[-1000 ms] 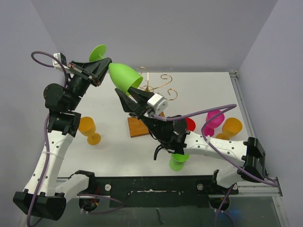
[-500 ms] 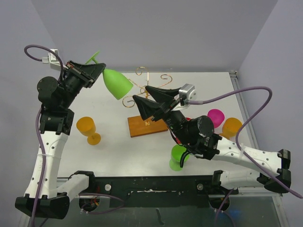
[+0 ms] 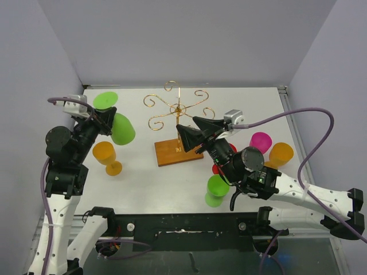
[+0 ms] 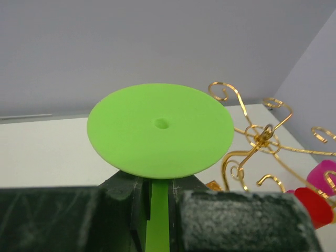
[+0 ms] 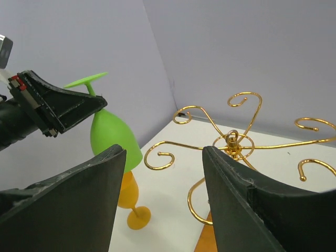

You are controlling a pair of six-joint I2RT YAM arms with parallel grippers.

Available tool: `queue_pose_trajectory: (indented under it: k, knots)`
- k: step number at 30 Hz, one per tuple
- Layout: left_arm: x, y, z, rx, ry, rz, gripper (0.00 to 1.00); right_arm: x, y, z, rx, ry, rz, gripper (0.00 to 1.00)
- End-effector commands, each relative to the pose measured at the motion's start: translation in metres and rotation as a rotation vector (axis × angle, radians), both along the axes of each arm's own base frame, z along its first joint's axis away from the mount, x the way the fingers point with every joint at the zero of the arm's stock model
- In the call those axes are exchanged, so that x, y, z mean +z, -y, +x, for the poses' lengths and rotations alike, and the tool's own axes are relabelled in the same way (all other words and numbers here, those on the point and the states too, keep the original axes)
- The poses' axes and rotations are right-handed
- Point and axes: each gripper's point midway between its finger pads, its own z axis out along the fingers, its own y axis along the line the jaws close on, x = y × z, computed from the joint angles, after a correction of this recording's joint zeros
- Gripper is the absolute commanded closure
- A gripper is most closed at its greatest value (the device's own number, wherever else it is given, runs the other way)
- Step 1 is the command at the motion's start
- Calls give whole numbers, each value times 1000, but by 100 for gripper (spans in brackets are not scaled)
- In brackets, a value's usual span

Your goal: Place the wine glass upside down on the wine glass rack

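My left gripper (image 3: 104,118) is shut on the stem of a green wine glass (image 3: 121,129). It holds the glass upside down, foot up and bowl down, left of the wine glass rack (image 3: 178,108) and apart from it. In the left wrist view the glass's round foot (image 4: 160,130) sits above the fingers (image 4: 123,191), with the rack (image 4: 257,137) to the right. My right gripper (image 3: 187,124) is open and empty over the rack's wooden base (image 3: 169,153). The right wrist view shows the green glass (image 5: 109,135) and the gold scrolls (image 5: 233,139) beyond the open gripper (image 5: 164,152).
An orange glass (image 3: 106,156) stands below the held glass, also in the right wrist view (image 5: 128,195). A second green glass (image 3: 216,191), a red one (image 3: 230,150), a pink one (image 3: 260,141) and another orange one (image 3: 281,154) stand at the right.
The left arm swung the green glass left and down, away from the rack, turning it foot-up. The right gripper left the bowl and drew back to the right, open.
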Motion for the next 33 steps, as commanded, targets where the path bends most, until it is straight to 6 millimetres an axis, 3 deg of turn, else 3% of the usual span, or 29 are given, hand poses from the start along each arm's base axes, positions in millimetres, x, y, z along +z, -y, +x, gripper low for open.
queue_pose_trajectory:
  k: [1, 7, 14, 18, 22, 33]
  knots:
    - [0, 1, -7, -17, 211, 148, 100, 11, 18, 2, -46, 17, 49, 39]
    - [-22, 15, -9, -102, 269, 209, 100, 14, 36, 0, -63, 34, 86, 39]
    - [-47, 58, -5, -369, 324, 264, 100, 16, 51, -3, -73, 46, 116, 39]
    - [-37, 67, 11, -416, 347, 265, 100, 18, 55, -4, -78, 56, 134, 39]
    - [-44, 78, 18, -491, 334, 259, 100, 23, 60, -6, -73, 65, 140, 39]
    - [-48, 90, 19, -581, 333, 230, 100, 24, 67, -10, -66, 71, 155, 39]
